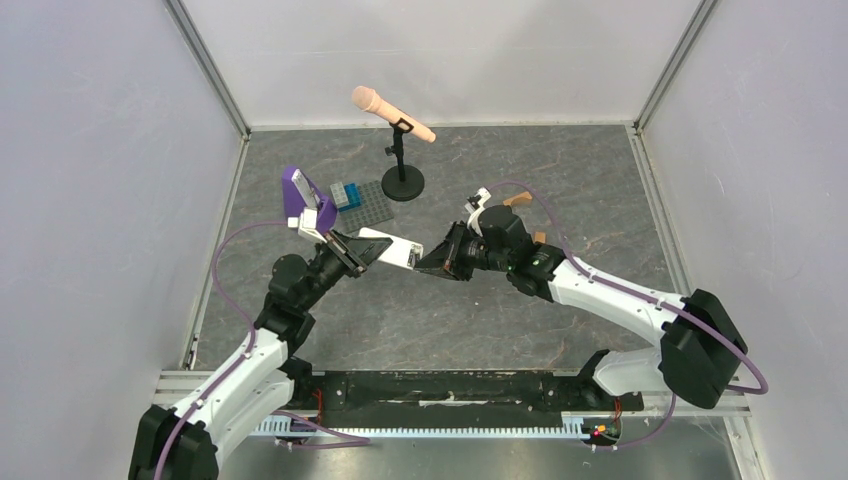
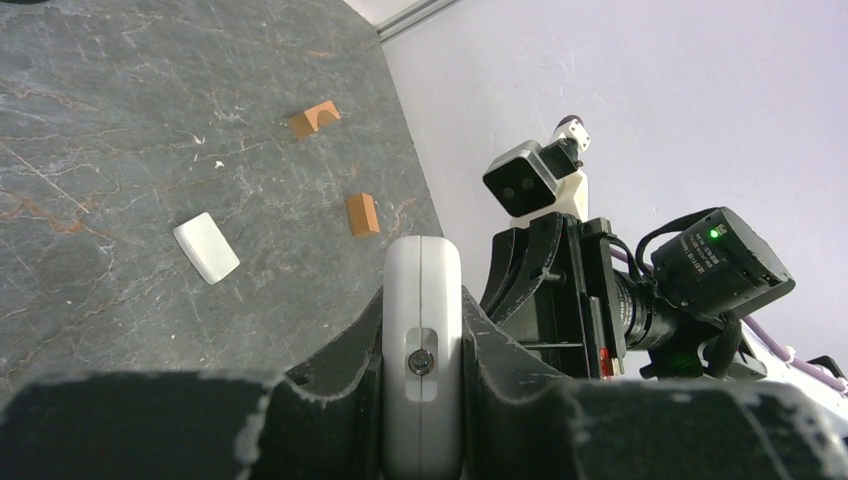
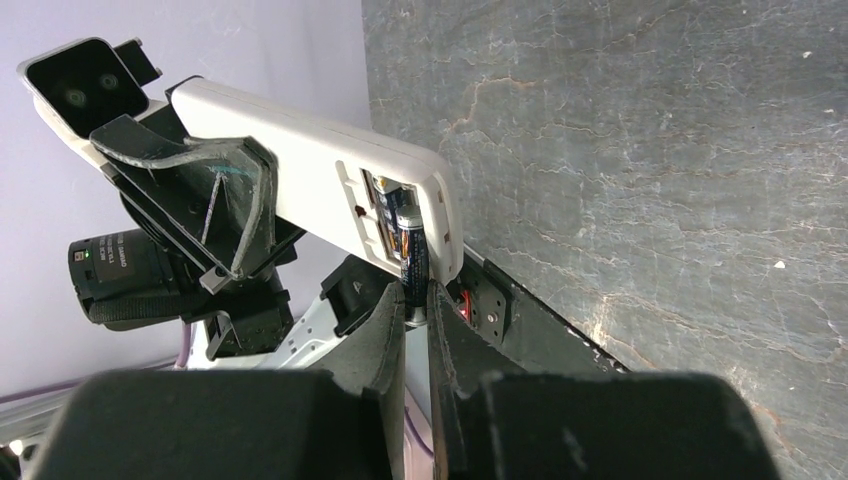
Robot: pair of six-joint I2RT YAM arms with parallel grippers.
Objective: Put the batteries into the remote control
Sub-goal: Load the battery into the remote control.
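**Seating the second battery: load about half done**

Right end effector (image 3: 416, 300) is closed on the lower end of the second battery (image 3: 413, 255), as far as the wrist view shows. The battery's upper end is inside the compartment (image 3: 372, 232). The rest tilts out and is not yet flat.

First battery (image 3: 386, 205) appears to lie seated in the slot beside it.

Remote (image 3: 300, 140) is held off the surface with its open back towards the right wrist. The left end effector (image 2: 422, 315) is clamped on it farther along the body.

Judgement: one cell in, one partly in. Left to do: press the second cell down, then probably refit the lid.

A small white lid (image 2: 206, 247), likely the compartment's, lies on the surface (image 2: 120, 150), well apart from the remote. Two tan blocks (image 2: 362, 214) lie beyond it.

Farthest back is a microphone on a stand; nearer, a grey pad (image 1: 368, 205) carries a few blue blocks (image 1: 346, 194).
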